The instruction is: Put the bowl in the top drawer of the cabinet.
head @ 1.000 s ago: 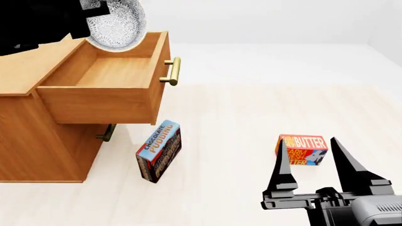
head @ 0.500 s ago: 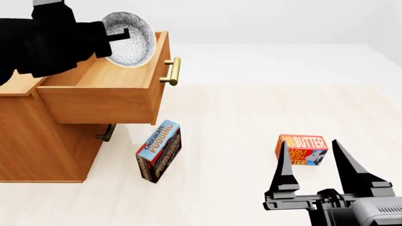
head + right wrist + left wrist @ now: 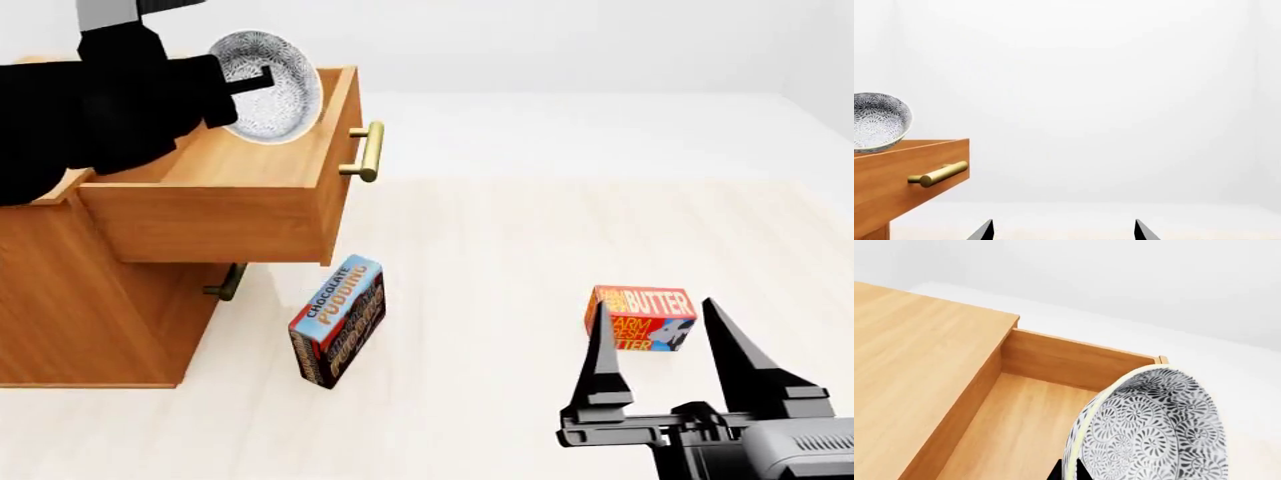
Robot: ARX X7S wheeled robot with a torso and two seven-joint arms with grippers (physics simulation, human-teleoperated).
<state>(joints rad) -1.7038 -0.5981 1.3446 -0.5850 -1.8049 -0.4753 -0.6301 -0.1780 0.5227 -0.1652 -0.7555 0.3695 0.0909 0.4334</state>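
In the upper left of the head view, the left hand (image 3: 251, 80) pinches the rim of the bowl (image 3: 271, 85), holding it tilted on edge above the pulled-out top drawer (image 3: 214, 205), near the drawer's front panel and well above its bare wooden floor. The dark bulk of the left arm covers much of the drawer's back part and the top of the cabinet (image 3: 80, 320) from this view. The drawer's brass handle (image 3: 367, 151) juts toward the frame's centre; below the drawer box, part of the lower drawer's handle (image 3: 224, 284) shows in shadow. On the pale floor (image 3: 534, 230) just right of the cabinet's base stands a chocolate pudding box (image 3: 338, 321) on its end, slightly tilted, under the overhanging drawer front. Well to its right lies an orange butter box (image 3: 641, 318), apart from everything else. At the lower right the right hand (image 3: 667, 335) hangs spread wide and grips nothing, its two dark fingers (image 3: 603, 360) pointing up the frame on either side of the butter box. The left wrist view shows the bowl's patterned inside over the open drawer.
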